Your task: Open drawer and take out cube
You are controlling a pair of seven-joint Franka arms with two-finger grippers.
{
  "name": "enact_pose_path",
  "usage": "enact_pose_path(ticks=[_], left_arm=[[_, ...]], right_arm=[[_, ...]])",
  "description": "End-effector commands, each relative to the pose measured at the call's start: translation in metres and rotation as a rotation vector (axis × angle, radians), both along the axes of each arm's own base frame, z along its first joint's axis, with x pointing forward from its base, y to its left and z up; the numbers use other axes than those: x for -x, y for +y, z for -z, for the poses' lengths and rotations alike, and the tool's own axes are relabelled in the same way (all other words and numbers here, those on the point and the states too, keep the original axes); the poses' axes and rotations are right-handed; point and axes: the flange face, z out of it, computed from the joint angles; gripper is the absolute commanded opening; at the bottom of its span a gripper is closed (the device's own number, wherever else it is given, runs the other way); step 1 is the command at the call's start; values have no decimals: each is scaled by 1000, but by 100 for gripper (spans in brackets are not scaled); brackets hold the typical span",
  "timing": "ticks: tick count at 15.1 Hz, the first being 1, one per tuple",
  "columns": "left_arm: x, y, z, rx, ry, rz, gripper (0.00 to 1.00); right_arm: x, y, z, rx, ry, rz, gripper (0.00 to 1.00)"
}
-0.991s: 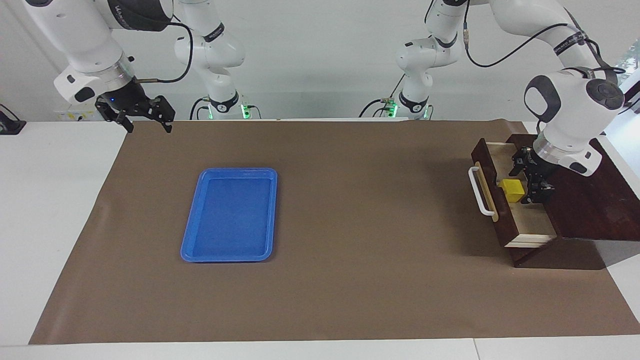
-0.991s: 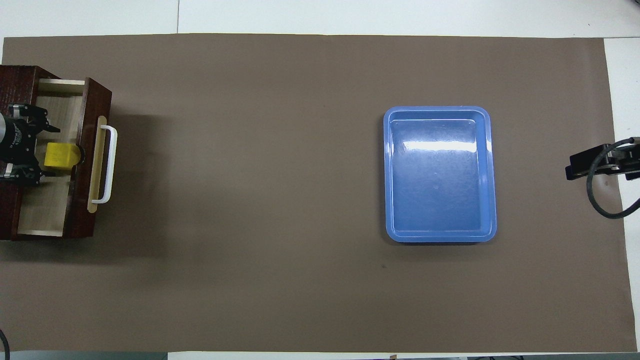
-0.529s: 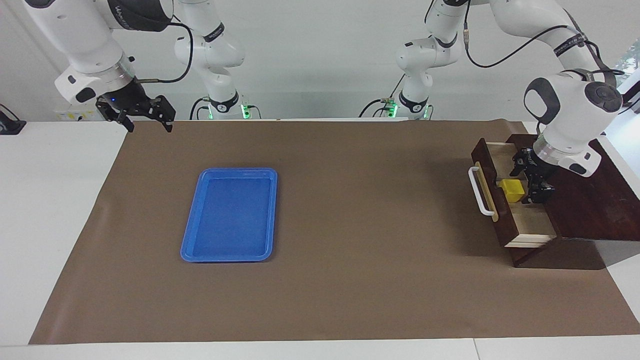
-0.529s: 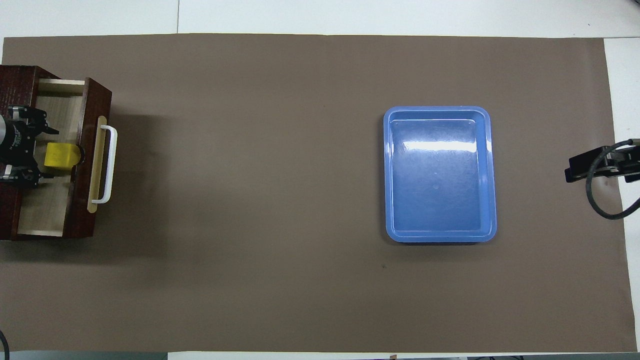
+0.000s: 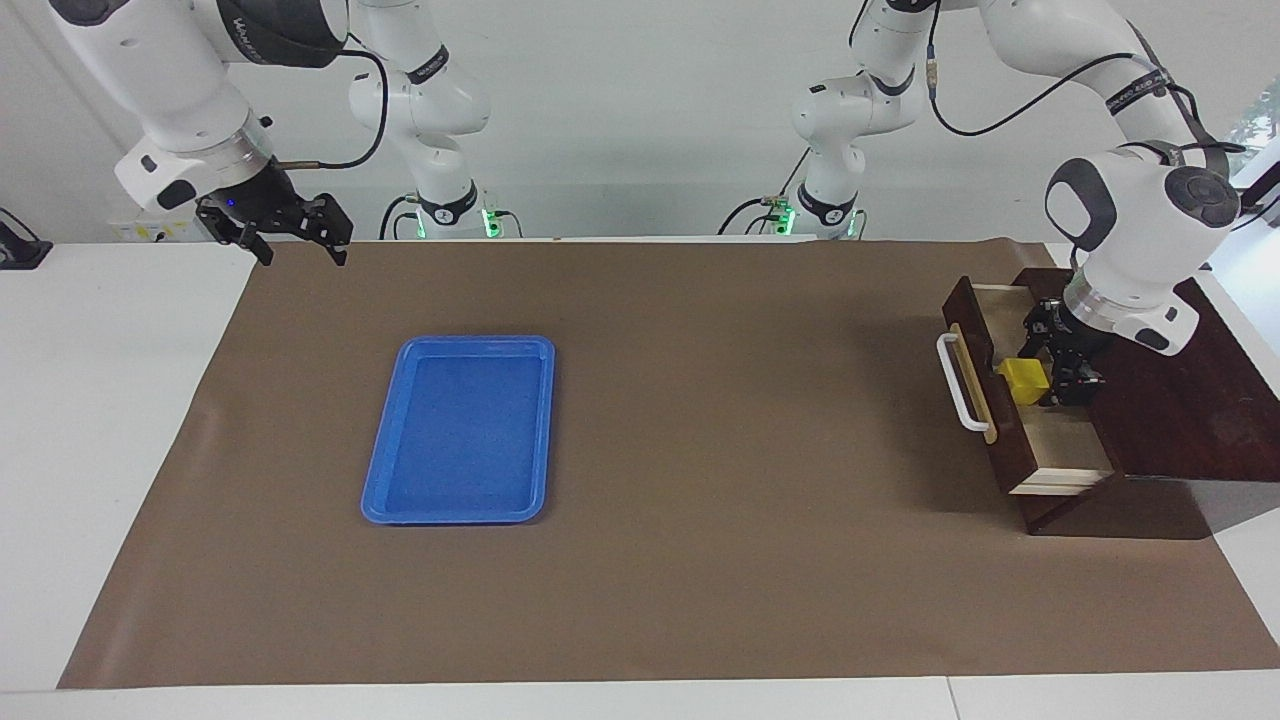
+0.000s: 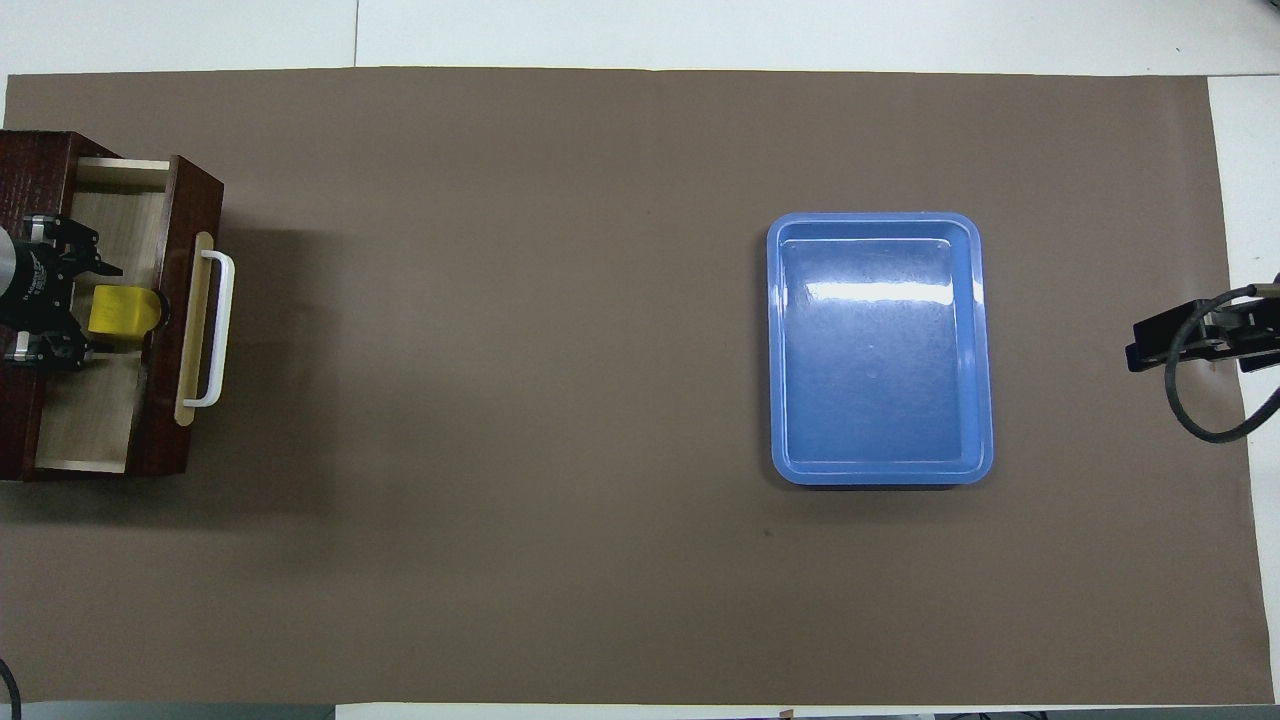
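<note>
Hovering over the edge of the brown mat (image 5: 700, 450) at the right arm's end of the white surface (image 5: 100, 450), the right claw (image 5: 300, 258) waits, its 2 fingers apart and holding nothing. They look slightly less spread than a moment ago, which does not bear on the task.

Next along, the flat blue plastic tray (image 5: 452, 519) lies unmoved on the mat.

At the left arm's end, the dark brown wooden box (image 5: 1190, 400) has its sliding drawer (image 5: 1060, 450) pulled out, white bar handle (image 5: 958, 385) facing the tray, so the opening step looks done. The small bright yellow cube (image 5: 1023, 380) sits on the pale wood floor inside, close to the front panel.

The left claw (image 5: 1055, 362) has settled low in the drawer, and its 2 fingers, still apart, straddle the cube and have begun drawing together. I judge the grasp is underway but not yet clamped; lifting the cube out remains.
</note>
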Motion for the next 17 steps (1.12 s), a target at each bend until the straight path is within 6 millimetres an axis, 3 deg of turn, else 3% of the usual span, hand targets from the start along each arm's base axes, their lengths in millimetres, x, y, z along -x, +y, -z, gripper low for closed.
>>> enact_pose_path(ticks=[1, 3, 6, 11, 15, 17], left_arm=[[6, 3, 0, -18, -15, -8, 65], [6, 2, 0, -18, -14, -4, 35], [6, 1, 0, -18, -15, -1, 0], [1, 3, -11, -15, -11, -12, 0], [-19, 6, -59, -17, 21, -16, 0], [-19, 2, -83, -16, 27, -13, 0]], right_arm=[[8, 5, 2, -3, -10, 112, 96], [7, 10, 4, -36, -32, 224, 100], [11, 20, 17, -38, -33, 323, 100], [18, 46, 39, -136, 4, 614, 100], [12, 64, 57, -206, 73, 829, 100], [1, 84, 70, -237, 106, 926, 100]])
